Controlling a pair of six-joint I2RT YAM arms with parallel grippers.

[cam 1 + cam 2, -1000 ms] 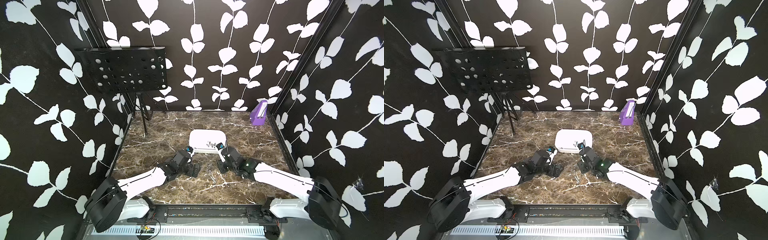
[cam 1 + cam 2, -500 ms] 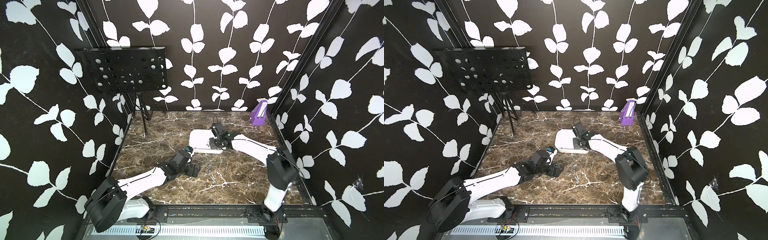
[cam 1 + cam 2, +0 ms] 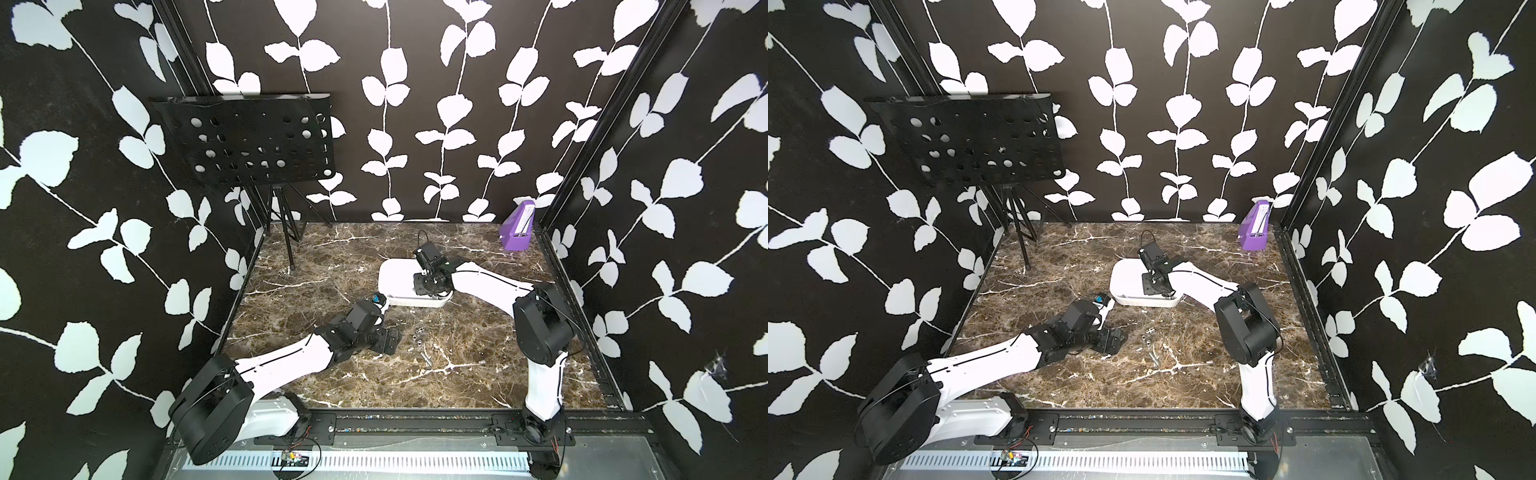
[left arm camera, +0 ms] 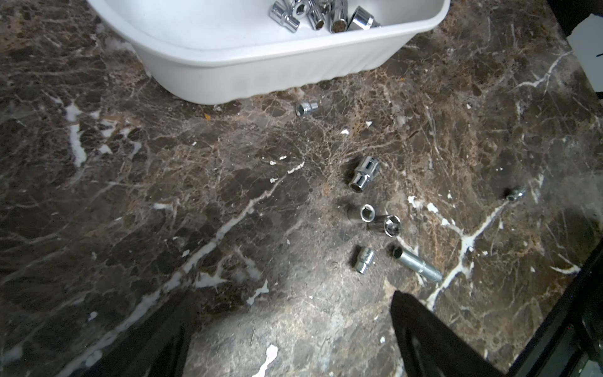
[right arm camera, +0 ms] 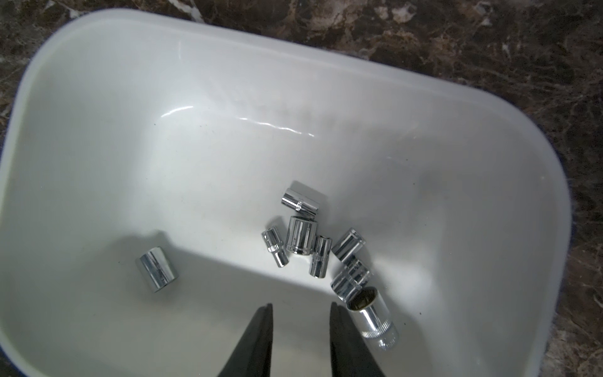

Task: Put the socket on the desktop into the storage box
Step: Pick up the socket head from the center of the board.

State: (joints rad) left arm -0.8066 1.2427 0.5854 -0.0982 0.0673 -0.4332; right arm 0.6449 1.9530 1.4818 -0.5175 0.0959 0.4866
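Right wrist view, right claw (image 5: 300, 305) apart, empty, over storage box (image 5: 228, 98), socket (image 5: 372, 320) just beside it

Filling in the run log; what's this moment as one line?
right fingers: apart, empty, above box | left fingers: apart, above desktop | boxed sockets: several | loose sockets: several, on desktop

Enclosed robot lab booth, leaf-patterned walls (image 3: 415, 62), marble desktop (image 3: 457, 374)

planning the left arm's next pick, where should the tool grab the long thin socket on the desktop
Probably mid-shaft, from straight above: the long thin socket lies flat on the desktop, so only its long rounded sides are free. Close across its narrow width, not its ends.
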